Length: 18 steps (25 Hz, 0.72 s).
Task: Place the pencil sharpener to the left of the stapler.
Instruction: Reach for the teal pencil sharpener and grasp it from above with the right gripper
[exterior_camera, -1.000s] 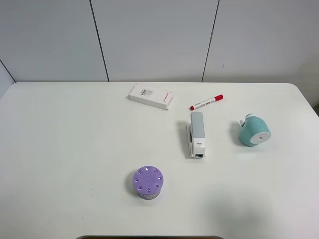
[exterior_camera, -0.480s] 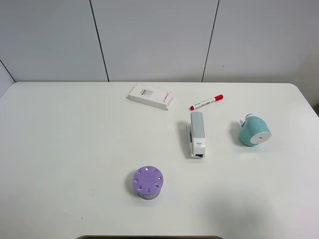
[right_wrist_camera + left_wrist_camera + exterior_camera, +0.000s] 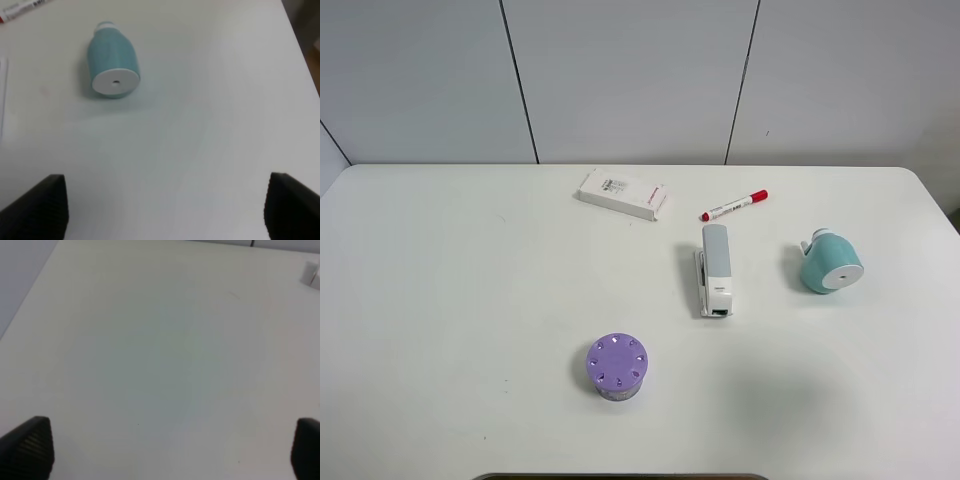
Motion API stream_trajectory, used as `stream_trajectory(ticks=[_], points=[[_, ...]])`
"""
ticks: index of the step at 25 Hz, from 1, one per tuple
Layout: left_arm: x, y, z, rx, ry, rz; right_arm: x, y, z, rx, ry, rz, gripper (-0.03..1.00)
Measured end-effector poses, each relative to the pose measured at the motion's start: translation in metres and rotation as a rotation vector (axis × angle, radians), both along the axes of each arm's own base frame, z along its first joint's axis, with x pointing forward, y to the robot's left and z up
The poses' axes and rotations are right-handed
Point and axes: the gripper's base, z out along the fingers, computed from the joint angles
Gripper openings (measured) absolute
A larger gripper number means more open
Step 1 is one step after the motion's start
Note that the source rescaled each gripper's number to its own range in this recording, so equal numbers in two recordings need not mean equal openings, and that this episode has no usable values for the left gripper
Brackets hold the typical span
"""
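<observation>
The teal pencil sharpener (image 3: 830, 262) lies on its side at the table's right, its flat white face toward the front. The grey-and-white stapler (image 3: 715, 270) lies to its left, near the middle, pointing front to back. Neither gripper shows in the exterior high view. In the right wrist view the sharpener (image 3: 112, 60) lies well ahead of my right gripper (image 3: 165, 210), which is open with nothing between its dark fingertips (image 3: 37, 205). My left gripper (image 3: 165, 452) is also open, over bare table, with its fingertips (image 3: 27, 447) spread wide.
A flat white box (image 3: 621, 193) and a red-capped marker (image 3: 733, 205) lie at the back. A purple cylinder with holes (image 3: 617, 367) stands front centre. The table's right edge (image 3: 300, 35) runs close beyond the sharpener.
</observation>
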Motion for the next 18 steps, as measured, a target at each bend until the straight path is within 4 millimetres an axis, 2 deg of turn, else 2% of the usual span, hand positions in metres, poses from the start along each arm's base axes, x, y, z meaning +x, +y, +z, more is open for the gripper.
stream_trajectory(ticks=[11, 18], points=[[0.000, 0.000, 0.000, 0.000, 0.000, 0.000, 0.081, 0.006, 0.025, -0.025, 0.152, 0.002, 0.79], [0.000, 0.000, 0.000, 0.000, 0.000, 0.000, 0.144, 0.011, 0.023, -0.036, 0.269, 0.006, 0.79]])
